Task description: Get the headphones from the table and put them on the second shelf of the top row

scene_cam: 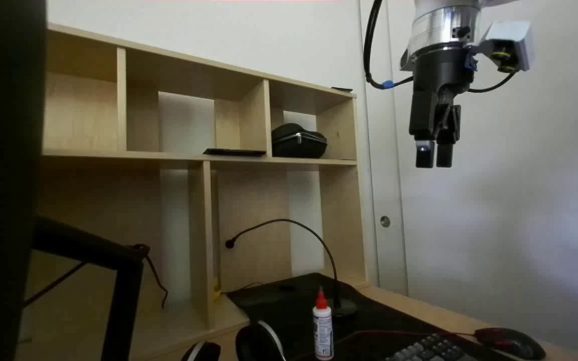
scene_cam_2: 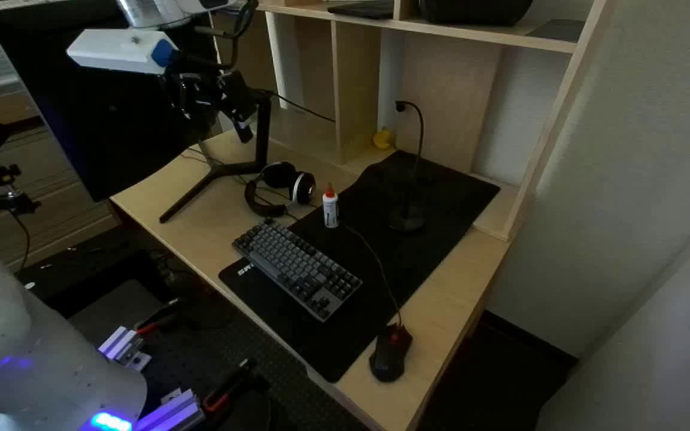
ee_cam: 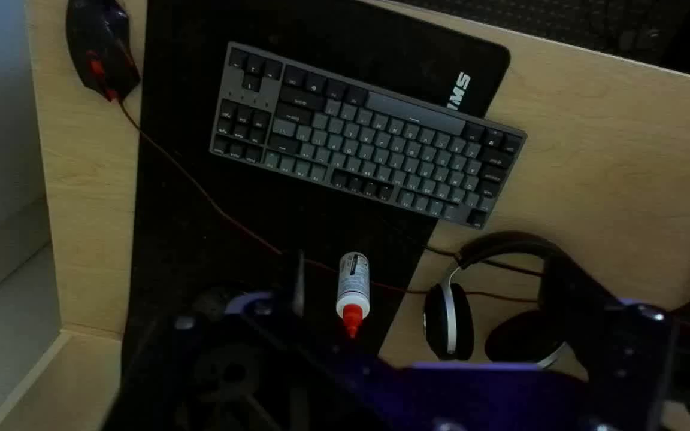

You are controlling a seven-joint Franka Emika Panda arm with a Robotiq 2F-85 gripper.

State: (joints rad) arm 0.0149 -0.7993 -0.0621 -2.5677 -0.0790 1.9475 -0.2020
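The black headphones lie on the light wooden table (scene_cam_2: 447,293), beside the black mat. They show in an exterior view (scene_cam_2: 304,188), partly at the bottom edge in an exterior view (scene_cam: 259,343), and in the wrist view (ee_cam: 450,323). My gripper hangs empty, well above the table, in both exterior views (scene_cam: 434,156) (scene_cam_2: 243,130). In the wrist view its fingers (ee_cam: 426,287) stand wide apart, and the right one hides part of the headphones. The middle upper cubby (scene_cam: 168,154) holds a flat black item (scene_cam: 234,152) at its right side.
A red-tipped white bottle (scene_cam_2: 330,208) stands upright near the headphones. A keyboard (scene_cam_2: 297,266), mouse (scene_cam_2: 390,353) and gooseneck device (scene_cam_2: 408,218) are on the table. A monitor (scene_cam_2: 105,102) on a stand is close to the arm. A black case (scene_cam: 299,143) sits in the left part of the right upper cubby.
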